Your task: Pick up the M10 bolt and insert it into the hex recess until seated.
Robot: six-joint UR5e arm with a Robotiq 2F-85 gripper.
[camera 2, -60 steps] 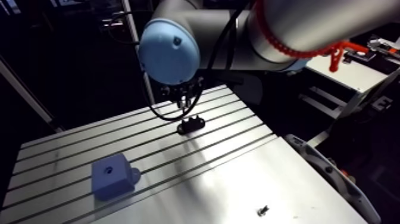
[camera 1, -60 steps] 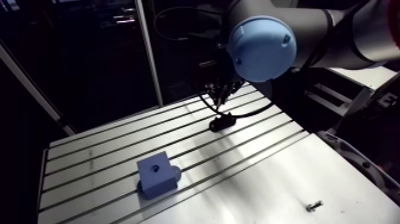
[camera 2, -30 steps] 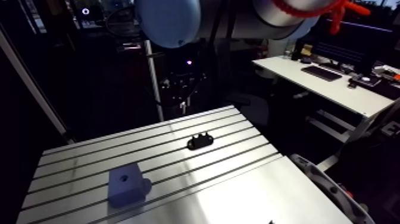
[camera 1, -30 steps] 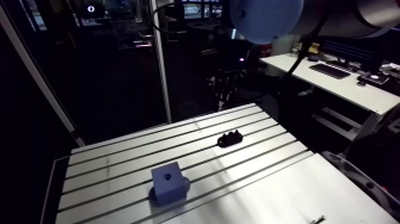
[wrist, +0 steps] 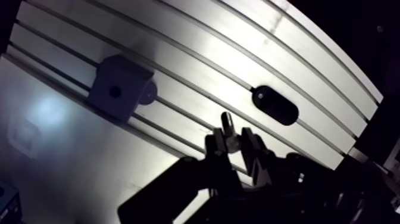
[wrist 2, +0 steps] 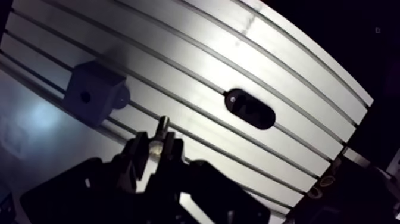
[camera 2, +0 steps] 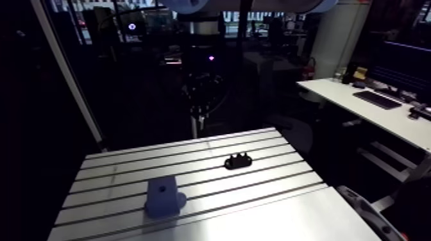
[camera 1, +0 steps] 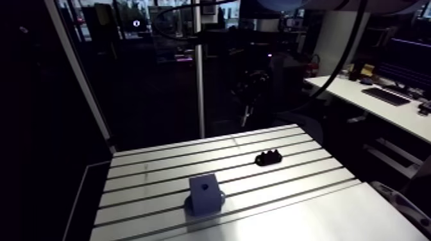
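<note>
Two fingers [wrist: 218, 143] of my gripper [wrist: 233, 139] clamped on a small bolt [wrist: 227, 121], its end jutting past them, blue block [wrist: 119, 92] with a dark hole [wrist: 115, 92], black fixture [wrist: 274, 105] well apart on the table [wrist: 196, 53].

The M10 bolt [wrist: 226, 121] is a short pale metal stub pinched in the gripper [wrist: 234, 140], with its end poking out past the jaws. It's well apart from the blue block [wrist: 122, 88]. The block sits flat, with its small dark recess [wrist: 115, 92] on the top face, pointing up.
</note>
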